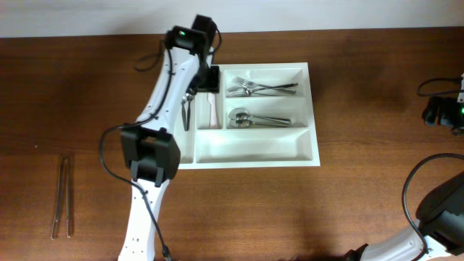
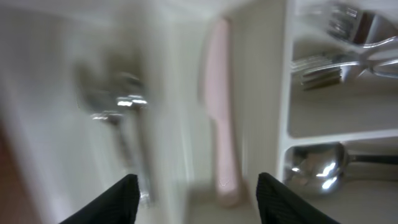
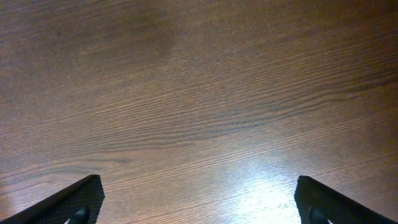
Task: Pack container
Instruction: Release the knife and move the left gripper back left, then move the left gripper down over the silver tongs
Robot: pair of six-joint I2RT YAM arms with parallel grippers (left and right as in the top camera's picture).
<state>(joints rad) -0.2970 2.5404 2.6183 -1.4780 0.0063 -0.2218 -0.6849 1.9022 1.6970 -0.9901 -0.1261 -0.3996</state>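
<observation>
Here, nearest item: a pair of thin metal rods (image 1: 61, 196), side by side on the table (image 1: 348, 210), well to the left of the container (image 1: 290, 147) and apart from it.
Container: a white plastic cutlery tray, lying flat at the middle of the table.
Near long compartment (image 1: 239, 145): nothing in it.
Middle long compartment: spoons (image 1: 250, 118), bowls to the left.
Far long compartment: forks (image 1: 261, 88), loosely piled.
Two upright compartments, at the left end: a pale pink knife (image 2: 219, 112) in the inner one. Two metal spoons are in the outer one.
Left tool (image 2: 196, 202): hovers over the upright compartments, jaws apart, gripping nothing.
Right tool (image 3: 199, 202): far to the right, jaws wide over bare table, empty.
Handling, as a judgement: the tray looks stiff, light and smooth. Its rim or outer wall seems the likely place to hold it. If tilted, the loose cutlery would probably slide.
</observation>
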